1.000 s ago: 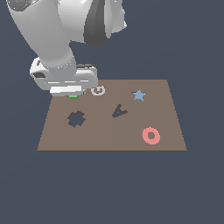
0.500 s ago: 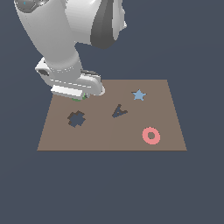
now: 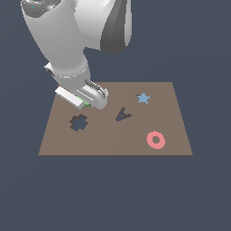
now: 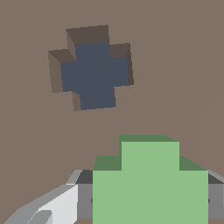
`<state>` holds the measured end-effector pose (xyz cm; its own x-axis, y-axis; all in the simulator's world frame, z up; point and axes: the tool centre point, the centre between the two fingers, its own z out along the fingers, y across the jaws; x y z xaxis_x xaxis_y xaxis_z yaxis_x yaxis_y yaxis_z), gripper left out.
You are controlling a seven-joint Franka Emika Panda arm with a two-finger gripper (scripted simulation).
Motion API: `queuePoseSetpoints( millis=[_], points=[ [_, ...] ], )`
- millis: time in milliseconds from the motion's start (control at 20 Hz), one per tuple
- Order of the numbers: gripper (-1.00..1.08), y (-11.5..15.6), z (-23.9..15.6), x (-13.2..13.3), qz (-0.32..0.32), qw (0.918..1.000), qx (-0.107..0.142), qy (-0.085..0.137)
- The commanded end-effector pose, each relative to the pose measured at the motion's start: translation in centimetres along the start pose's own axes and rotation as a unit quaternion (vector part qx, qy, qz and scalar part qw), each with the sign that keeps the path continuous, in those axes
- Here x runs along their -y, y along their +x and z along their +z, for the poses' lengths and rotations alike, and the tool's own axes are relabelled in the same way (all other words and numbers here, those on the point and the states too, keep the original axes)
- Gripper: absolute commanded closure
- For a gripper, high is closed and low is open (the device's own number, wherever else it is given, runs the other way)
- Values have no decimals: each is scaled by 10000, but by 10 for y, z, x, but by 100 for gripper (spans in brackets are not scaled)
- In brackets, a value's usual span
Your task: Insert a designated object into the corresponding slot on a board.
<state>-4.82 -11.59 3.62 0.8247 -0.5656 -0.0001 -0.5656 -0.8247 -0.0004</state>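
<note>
The green designated object [image 4: 149, 179] is held between my gripper's [image 4: 149, 199] grey fingers [image 4: 65, 203], close in the wrist view. In the exterior view only a sliver of the green object [image 3: 84, 103] shows under the white hand, and the gripper [image 3: 85, 103] hangs just above the brown board [image 3: 108, 135]. The cross-shaped slot [image 3: 78, 122] lies a little toward the near side and the exterior view's left of the gripper. Seen from the wrist, the slot [image 4: 90, 69] is open and apart from the object.
On the board are a dark A-shaped cutout [image 3: 122, 115], a blue star [image 3: 143, 98] at the far right and a pink ring [image 3: 155, 140] near the front right. The bulky white arm [image 3: 76, 40] looms over the board's far left corner.
The gripper has carried the green object down and toward the slot, but it is still short of the cutout, on its far side. The arm has leaned further over the board.
</note>
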Motion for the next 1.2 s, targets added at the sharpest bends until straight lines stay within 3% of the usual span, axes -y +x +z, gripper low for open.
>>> queuePoseSetpoints(
  millis=[0, 300, 550, 850, 1150],
  points=[
    [108, 2, -1, 6, 484, 9988, -3, 2],
    [108, 11, -1, 19, 1619, 9868, -4, 4],
    [108, 20, -2, 28, 2563, 9666, -4, 5],
    [108, 33, -3, 36, 3678, 9299, -4, 6],
    [108, 48, -4, 41, 4743, 8804, -3, 7]
  ],
)
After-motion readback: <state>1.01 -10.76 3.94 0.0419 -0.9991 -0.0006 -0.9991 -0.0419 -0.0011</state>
